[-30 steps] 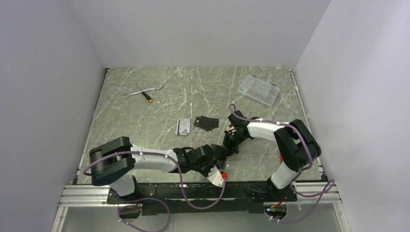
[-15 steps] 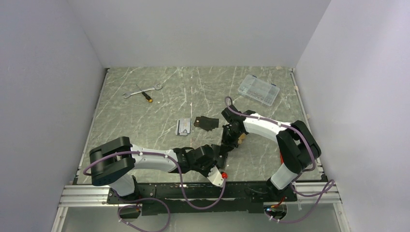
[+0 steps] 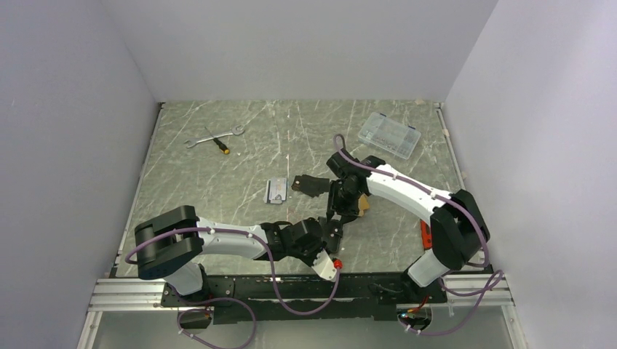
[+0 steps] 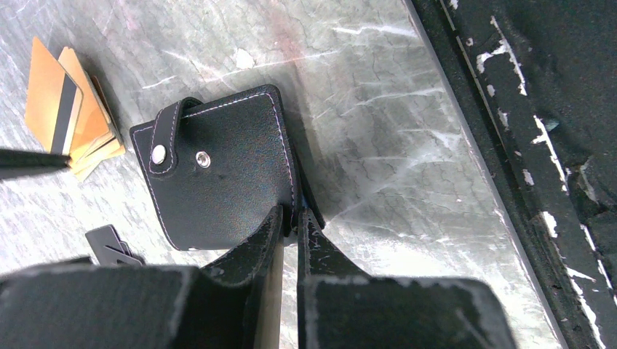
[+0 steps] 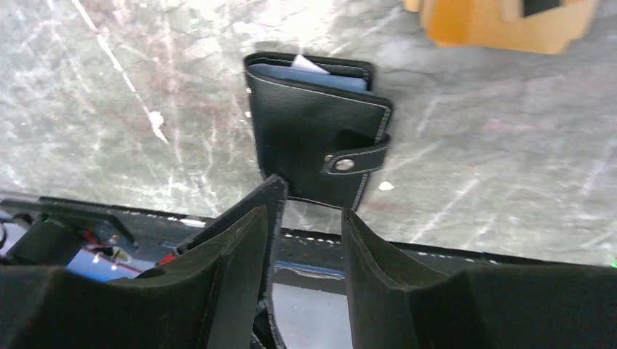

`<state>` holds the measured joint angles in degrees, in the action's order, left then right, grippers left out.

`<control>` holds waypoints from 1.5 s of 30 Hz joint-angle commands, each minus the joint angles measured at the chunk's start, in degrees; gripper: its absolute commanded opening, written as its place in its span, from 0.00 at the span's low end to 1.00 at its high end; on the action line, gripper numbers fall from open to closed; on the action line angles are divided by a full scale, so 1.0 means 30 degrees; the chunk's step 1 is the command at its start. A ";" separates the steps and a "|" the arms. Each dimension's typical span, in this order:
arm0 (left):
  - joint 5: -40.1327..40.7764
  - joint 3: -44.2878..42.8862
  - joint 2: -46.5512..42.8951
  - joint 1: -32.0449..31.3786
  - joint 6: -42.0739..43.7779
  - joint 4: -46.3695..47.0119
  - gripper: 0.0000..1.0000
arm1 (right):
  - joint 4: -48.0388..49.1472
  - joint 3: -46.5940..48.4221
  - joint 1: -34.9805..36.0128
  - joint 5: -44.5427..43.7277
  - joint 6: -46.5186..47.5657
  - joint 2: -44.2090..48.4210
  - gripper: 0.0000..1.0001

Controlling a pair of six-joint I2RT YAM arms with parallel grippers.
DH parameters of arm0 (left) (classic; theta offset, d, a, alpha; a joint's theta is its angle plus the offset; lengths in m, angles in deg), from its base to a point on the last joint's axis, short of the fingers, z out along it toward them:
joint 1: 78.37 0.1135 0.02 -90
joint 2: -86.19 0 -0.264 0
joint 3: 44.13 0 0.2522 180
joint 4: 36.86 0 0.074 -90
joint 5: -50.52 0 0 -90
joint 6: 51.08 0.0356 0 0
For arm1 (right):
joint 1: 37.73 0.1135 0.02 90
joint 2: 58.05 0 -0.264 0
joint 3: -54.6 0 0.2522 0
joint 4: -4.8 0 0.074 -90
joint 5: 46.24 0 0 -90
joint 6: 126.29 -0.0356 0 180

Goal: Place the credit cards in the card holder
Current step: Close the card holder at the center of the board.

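While the left gripper [image 4: 289, 218] is clamping down on one edge of the small black folding card holder with the silver snap [image 4: 218, 182], that holder is lying flat close to the near edge of the grey marbled tabletop [image 4: 378, 109], roughly midway along it. It's folded closed, with a bit of pale blue peeking out at one open end. The right gripper [image 5: 313, 203] is hovering just over it, jaws apart, nothing between them. The thin orange-tan plastic credit cards [image 4: 69, 109] are sitting in a loose stack just beside the holder, the top one showing its black stripe.
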<state>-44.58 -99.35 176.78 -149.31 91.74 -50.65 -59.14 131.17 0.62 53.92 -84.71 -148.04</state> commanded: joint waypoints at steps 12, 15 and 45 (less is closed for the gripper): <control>-0.0053 0.0662 0.0953 0.0150 -0.0318 -0.2639 0.00 | -0.2394 0.2055 0.1922 -0.5477 -0.0314 -0.2399 0.49; -0.0108 0.0609 0.0946 0.0149 -0.0331 -0.2681 0.00 | -0.2361 0.2450 0.2051 -0.5750 -0.0408 -0.2967 0.49; -0.0087 0.0487 0.0870 0.0150 -0.0322 -0.2860 0.00 | -0.2093 0.1269 0.2530 -0.5288 -0.1012 -0.3219 0.31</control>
<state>-44.65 -99.41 176.69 -149.29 91.74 -50.87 -65.21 135.04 7.59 38.09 -86.57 -158.21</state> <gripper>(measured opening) 0.124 0.303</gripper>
